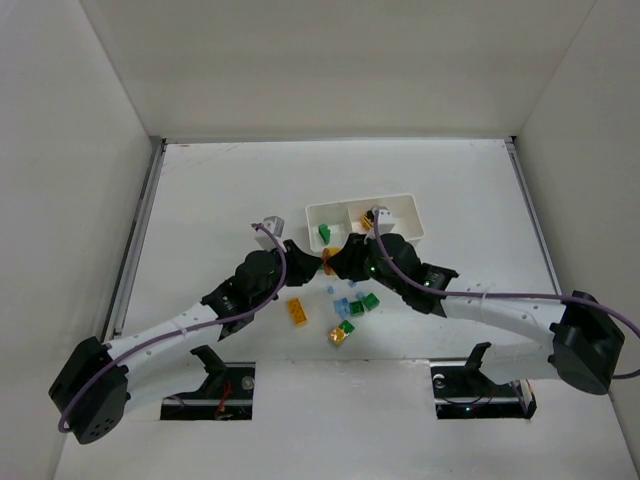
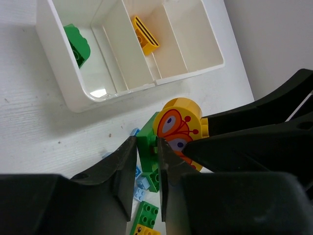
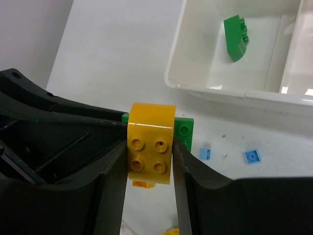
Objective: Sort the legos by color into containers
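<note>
Green brick (image 2: 146, 146) is clamped between the 2 fingers of my left gripper (image 2: 145, 152), touching the yellow brick (image 3: 150, 147) that my right gripper (image 3: 149, 159) squeezes from both sides. Past the fingertips lies the white tray (image 3: 215, 92), 1 green piece (image 3: 235, 36) in its end compartment and 1 yellow piece (image 2: 145, 35) in the middle one. 2 small blue pieces (image 3: 252, 156) lie loose on the table (image 3: 122, 49) beside my right fingers.

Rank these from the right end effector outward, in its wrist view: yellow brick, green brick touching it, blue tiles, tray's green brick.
1. Gripped by the right end effector: yellow brick.
2. Touching that, right side: adjoining green brick.
3. Farther right, on table: blue tiles.
4. Top, inside the tray: tray's green brick.
</note>
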`<state>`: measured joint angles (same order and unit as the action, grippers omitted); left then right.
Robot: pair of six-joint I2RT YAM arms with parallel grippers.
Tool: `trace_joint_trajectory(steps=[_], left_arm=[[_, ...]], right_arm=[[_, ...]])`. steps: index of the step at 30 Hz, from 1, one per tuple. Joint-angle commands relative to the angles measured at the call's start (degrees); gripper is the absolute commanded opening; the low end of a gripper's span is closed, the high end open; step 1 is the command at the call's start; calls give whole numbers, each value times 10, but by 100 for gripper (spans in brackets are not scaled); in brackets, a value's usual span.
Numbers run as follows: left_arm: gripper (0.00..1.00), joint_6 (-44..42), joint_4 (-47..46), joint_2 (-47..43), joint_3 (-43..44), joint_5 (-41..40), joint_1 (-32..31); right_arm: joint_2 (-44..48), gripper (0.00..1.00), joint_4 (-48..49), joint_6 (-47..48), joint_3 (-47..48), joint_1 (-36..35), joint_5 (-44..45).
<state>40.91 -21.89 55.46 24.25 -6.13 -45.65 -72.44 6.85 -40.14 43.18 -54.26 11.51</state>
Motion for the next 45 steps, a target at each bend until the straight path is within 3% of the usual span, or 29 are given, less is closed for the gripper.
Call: trace_joint_trajectory(steps=[1,7,19,26,32,39,43,45], left_arm=[[14,11,-56,0,4,17,-8],[5,8,-54,-32,-14,-1,1],[4,-14,-31,-58,-11,-4,29],[5,-30,-54,-26,31,3,34],[6,-64,-66,8,74,-4,38],[6,-93,-89,81,113,-9,55],[7,-112,-86,123,137,-11,61],[7,-123,-89,143,146,-16,61]], right_arm=[[16,23,63,-23,-10,12,-32],[48,23,93,-52,-36,58,-92],[118,23,91,-71,-57,185,-166],[28,23,43,-17,5,225,-77],[-40,30,1,60,73,227,4],[-55,59,1,63,81,228,9],[-22,62,3,55,51,232,11],[4,56,3,52,30,229,11]])
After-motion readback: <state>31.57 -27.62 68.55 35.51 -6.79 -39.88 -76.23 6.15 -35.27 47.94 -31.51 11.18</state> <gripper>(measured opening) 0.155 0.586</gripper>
